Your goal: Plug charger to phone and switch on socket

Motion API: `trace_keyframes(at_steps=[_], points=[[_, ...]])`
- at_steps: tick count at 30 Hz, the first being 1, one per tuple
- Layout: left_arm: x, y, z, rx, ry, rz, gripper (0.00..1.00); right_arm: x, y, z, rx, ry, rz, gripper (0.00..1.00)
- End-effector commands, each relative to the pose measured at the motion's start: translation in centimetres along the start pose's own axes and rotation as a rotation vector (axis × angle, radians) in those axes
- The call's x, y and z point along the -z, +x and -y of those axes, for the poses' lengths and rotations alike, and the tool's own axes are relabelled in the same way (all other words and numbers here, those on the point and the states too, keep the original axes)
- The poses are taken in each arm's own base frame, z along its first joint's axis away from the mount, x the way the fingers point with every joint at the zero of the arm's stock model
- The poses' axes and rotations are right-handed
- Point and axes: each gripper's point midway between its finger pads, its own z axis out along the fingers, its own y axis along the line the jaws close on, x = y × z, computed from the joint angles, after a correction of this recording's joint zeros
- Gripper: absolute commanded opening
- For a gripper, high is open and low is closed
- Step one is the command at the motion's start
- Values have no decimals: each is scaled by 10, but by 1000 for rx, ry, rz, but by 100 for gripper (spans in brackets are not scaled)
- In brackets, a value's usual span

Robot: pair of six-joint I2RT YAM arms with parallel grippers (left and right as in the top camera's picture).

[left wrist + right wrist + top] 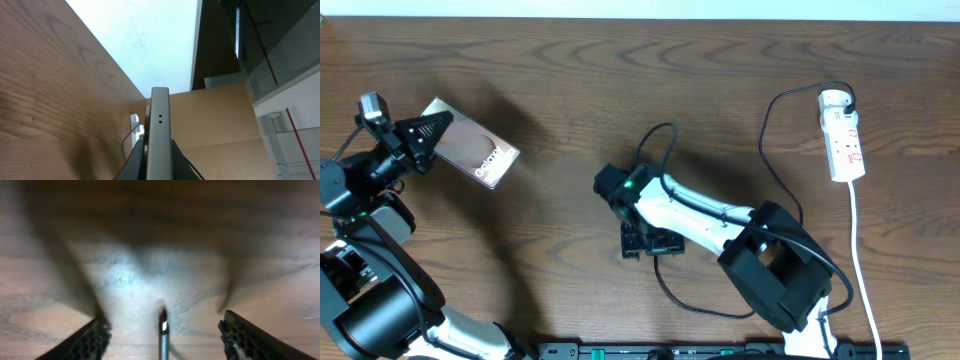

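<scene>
wood table [570,70], left tool [432,130] tight on the phone [478,152], right tool [647,242] wide apart astride the charger [163,332] tip

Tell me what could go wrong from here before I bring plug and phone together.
1. The left hand grips the phone by one end only; pushing the plug in could twist or slip it.
2. The right hand is open with the charger's plug tip loose between its fingers; an off-centre close could knock it aside.
3. The charger cable runs beside the right arm and might snag when lifted.
</scene>
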Motion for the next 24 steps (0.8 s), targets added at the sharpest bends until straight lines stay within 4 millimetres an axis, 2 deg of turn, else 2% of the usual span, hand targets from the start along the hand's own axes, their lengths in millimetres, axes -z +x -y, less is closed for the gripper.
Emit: trace_keyframes(at_steps=[1,2,6,9,19,24], points=[[0,-2,10,-28,1,-4,7,-4,14,-7,13,13,-8,61],[0,-2,10,-28,1,-4,7,-4,15,-7,15,14,-7,55],[0,-2,10,-28,1,-3,7,-4,15,-6,14,16,-9,49],[0,-2,10,-28,1,-4,7,-6,16,-5,6,21,-13,41],[0,-2,10,-29,1,-3,7,-10,20,-1,-10,31,-26,34],[0,-2,10,-29,1,-3,7,-11,22,0,-14,31,-35,22]])
